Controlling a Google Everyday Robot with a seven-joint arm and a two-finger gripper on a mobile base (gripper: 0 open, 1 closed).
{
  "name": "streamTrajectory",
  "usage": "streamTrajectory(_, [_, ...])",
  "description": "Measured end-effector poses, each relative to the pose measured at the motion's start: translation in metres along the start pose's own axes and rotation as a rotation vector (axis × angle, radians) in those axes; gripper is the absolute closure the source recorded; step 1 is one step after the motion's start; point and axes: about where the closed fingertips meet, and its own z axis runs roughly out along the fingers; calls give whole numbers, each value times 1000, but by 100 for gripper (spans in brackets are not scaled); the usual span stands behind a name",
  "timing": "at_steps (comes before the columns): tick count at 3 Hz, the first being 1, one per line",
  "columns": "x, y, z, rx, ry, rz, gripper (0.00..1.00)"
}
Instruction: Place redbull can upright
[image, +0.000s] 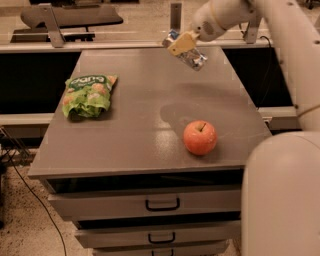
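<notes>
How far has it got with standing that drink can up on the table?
Done: the tool grips the slim silver-and-blue metal can. In hand: it holds the can tilted over the far part of the grey table. Left: turn it upright, set it down, let go.

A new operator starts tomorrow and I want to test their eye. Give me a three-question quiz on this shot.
1. True or false: the can stands upright on the table.
2. Which lies nearest the table's front edge? A) bag B) apple C) can
3. What is the gripper holding?

Key:
1. False. The can is tilted, held in the air over the table's far side.
2. B. The bag lies further back on the left.
3. The can.
</notes>
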Motion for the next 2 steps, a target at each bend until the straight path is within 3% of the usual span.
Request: streamTrajectory(2, [35,0,-77,-23,-350,-19,100])
